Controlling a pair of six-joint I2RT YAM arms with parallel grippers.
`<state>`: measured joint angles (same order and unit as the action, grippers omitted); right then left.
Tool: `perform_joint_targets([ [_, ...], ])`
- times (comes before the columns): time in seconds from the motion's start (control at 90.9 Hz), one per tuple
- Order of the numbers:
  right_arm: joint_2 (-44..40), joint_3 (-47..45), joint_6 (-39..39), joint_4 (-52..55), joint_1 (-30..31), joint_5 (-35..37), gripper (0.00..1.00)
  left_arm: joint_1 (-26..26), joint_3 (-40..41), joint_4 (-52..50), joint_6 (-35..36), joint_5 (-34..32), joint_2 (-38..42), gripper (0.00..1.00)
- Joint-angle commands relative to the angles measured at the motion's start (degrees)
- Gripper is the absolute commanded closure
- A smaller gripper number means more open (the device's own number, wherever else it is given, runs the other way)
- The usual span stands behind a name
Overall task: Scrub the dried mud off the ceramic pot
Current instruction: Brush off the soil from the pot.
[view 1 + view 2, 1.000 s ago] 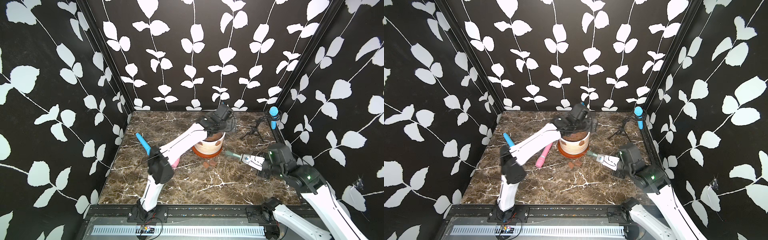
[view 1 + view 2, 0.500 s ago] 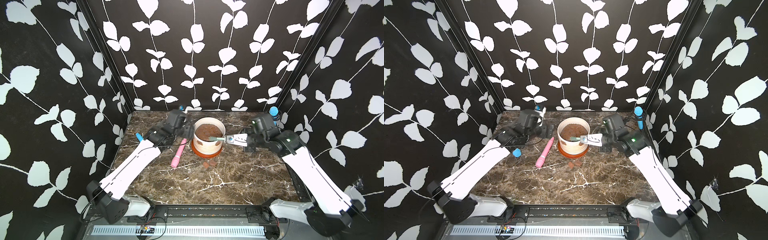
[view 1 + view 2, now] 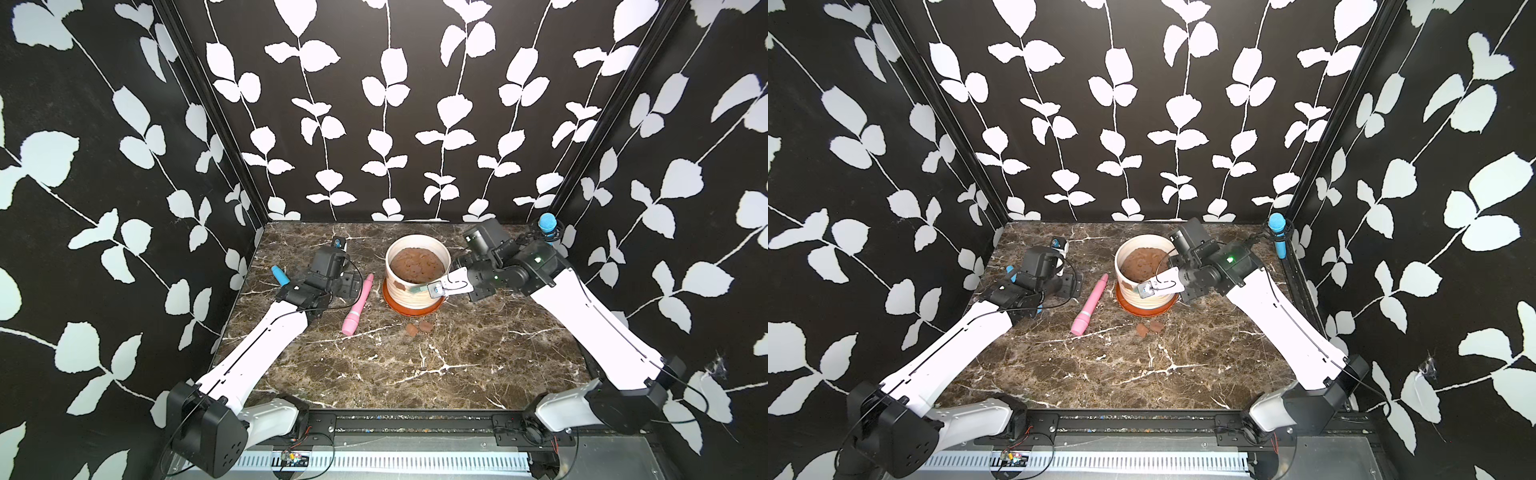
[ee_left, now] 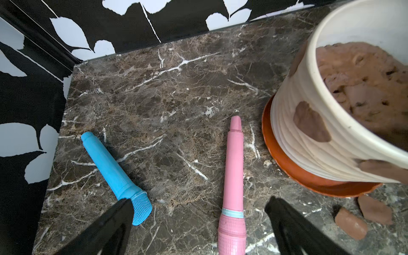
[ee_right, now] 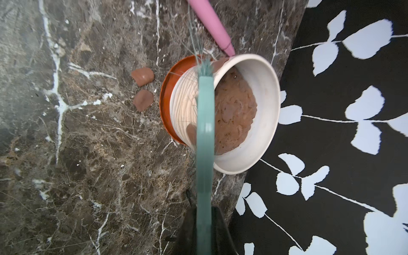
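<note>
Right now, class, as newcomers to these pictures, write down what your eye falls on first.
The cream ceramic pot on its orange saucer stands mid-table toward the back, with dried mud patches on its ribbed side. The right hand holds a teal brush at that side. To its left lies a pink toy microphone, near the open left hand.

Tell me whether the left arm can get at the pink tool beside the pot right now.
Likely yes: the left pincer stands open right by the pink tool, whose thick end shows between its jaws in the wrist view; nothing covers it.
</note>
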<state>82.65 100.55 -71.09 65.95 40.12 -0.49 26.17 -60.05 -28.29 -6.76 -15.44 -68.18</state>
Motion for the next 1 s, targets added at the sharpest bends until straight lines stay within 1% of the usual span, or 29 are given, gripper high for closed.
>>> perform_joint_targets([
  [0.0, -0.74, 4.32, -0.22, 2.5, 0.46, -1.32, 1.0, -0.08, 1.03, 2.1, 0.43, 1.18, 2.08, 0.01],
  [0.176, 0.34, 3.09, -4.07, -2.13, 0.45, 3.7, 1.0, -0.16, 1.15, 2.3, 0.3, 3.15, 1.83, 0.02],
  [0.253, 1.91, 4.09, -5.33, -1.28, 0.43, 4.33, 1.0, -0.15, 1.25, 2.17, 0.41, 3.4, 1.66, 0.02],
  [0.352, 2.04, 2.15, -6.47, -2.26, 0.47, 5.13, 1.0, -0.13, 0.56, 1.44, 0.68, 4.12, 1.99, 0.02],
  [0.418, 1.47, 0.98, -5.83, -3.5, 0.47, 4.62, 1.0, -0.11, 0.99, 1.48, 0.71, 3.78, 2.61, 0.01],
  [0.495, 0.72, 1.91, -3.65, -2.11, 0.66, 2.46, 1.0, -0.07, 1.67, 1.96, 0.71, 4.08, 3.31, 0.02],
  [0.583, -1.46, 1.78, 0.1, 0.06, 1.35, 0.59, 1.0, -0.12, 1.7, 2.35, 1.72, 7.27, 3.79, 0.02],
  [0.638, -3.69, -0.32, 2.52, 0.48, 1.92, 0.45, 1.0, -0.09, 1.77, 2.51, 2.47, 9.37, 4.26, 0.01],
  [0.748, -9.66, -8.53, 7.04, -0.11, 2.57, 0.58, 1.0, -0.09, 2.98, 3.86, 3.4, 11.84, 5.51, 0.02],
  [0.891, -16.52, -21.18, 12.04, -4.73, 3.04, -0.52, 1.0, -0.11, 3.91, 5.49, 3.26, 13.15, 6.1, 0.02],
  [0.99, -18.77, -24.9, 15.41, -8.77, 3.61, -0.49, 1.0, -0.08, 4.21, 6.33, 2.68, 14.35, 5.6, 0.01],
])
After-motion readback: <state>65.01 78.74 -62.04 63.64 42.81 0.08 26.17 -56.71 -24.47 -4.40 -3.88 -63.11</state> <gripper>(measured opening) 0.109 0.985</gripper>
